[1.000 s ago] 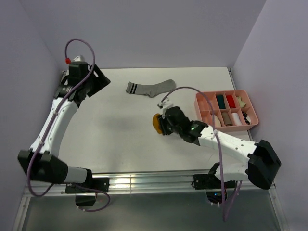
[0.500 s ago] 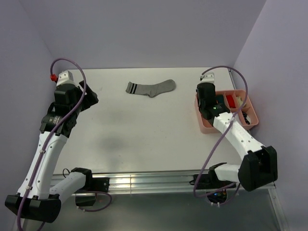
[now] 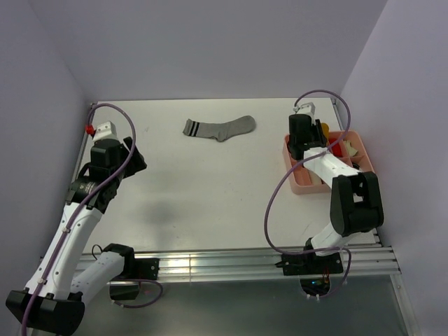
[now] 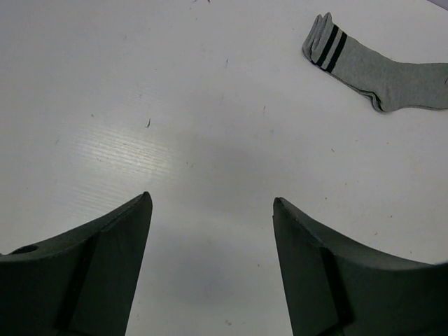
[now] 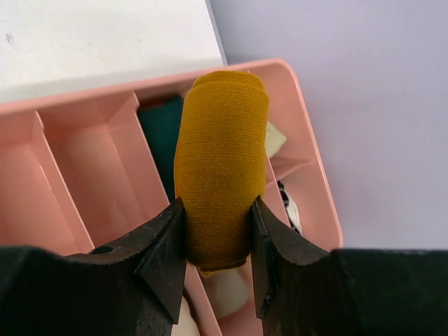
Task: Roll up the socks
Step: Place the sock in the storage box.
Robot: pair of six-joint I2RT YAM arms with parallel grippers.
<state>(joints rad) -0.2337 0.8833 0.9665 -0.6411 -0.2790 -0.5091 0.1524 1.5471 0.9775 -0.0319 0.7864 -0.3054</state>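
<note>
A grey sock with dark cuff stripes [image 3: 219,127] lies flat at the back middle of the table; it also shows at the top right of the left wrist view [image 4: 378,66]. My right gripper [image 5: 218,206] is shut on a rolled mustard-orange sock [image 5: 220,175] and holds it over the pink tray [image 5: 70,105]; in the top view that gripper [image 3: 320,134] is at the tray's back left corner. A dark teal fabric [image 5: 162,133] lies in a tray compartment behind the roll. My left gripper [image 4: 210,203] is open and empty above bare table at the left [image 3: 133,157].
The pink divided tray [image 3: 297,183] stands at the right edge of the table, holding small red, white and cream bundles. A purple wall rises close behind and to the right of it. The table [image 3: 210,189] is white.
My right arm has swung from the table's middle to the tray, carrying the orange roll. My left arm has drawn back from the far left corner toward the near side.
</note>
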